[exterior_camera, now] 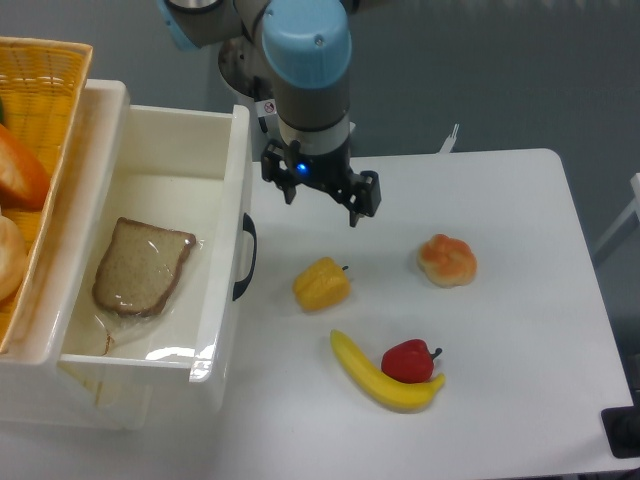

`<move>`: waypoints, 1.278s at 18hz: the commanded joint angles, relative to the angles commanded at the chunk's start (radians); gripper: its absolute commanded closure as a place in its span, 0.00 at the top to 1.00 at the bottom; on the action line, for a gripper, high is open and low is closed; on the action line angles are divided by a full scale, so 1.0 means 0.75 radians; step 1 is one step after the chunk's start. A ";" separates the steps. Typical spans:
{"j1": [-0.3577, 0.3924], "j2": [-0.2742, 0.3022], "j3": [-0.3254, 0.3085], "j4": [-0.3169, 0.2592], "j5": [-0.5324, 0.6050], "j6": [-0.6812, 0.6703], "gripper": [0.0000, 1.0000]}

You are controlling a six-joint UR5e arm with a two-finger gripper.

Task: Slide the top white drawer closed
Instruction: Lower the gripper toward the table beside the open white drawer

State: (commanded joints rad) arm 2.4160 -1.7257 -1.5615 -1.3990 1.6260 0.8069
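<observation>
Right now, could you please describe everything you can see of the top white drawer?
The top white drawer is a deep, glossy white plastic box, pulled open. Its flat front panel faces the table and carries one curved black handle. A wrapped slice of brown bread lies flat on its floor. The end effector hovers near the front panel, not touching it.

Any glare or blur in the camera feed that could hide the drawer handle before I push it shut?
Fixed camera: sharp overall, even soft light. Glare sits only on the glossy front lower corner of the top white drawer; its black handle reads clearly. The end effector casts just a faint shadow on the table.
</observation>
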 joint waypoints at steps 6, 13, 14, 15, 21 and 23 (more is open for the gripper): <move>0.000 -0.033 -0.004 0.023 0.000 0.000 1.00; 0.002 -0.041 -0.068 0.033 0.004 -0.155 1.00; 0.002 -0.043 -0.068 0.033 0.004 -0.157 1.00; 0.002 -0.049 -0.068 0.031 0.004 -0.157 1.00; -0.002 -0.121 -0.053 0.033 -0.002 -0.284 1.00; -0.004 -0.141 -0.043 0.041 -0.008 -0.339 1.00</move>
State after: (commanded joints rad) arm 2.4130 -1.8315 -1.5938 -1.3683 1.6199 0.5524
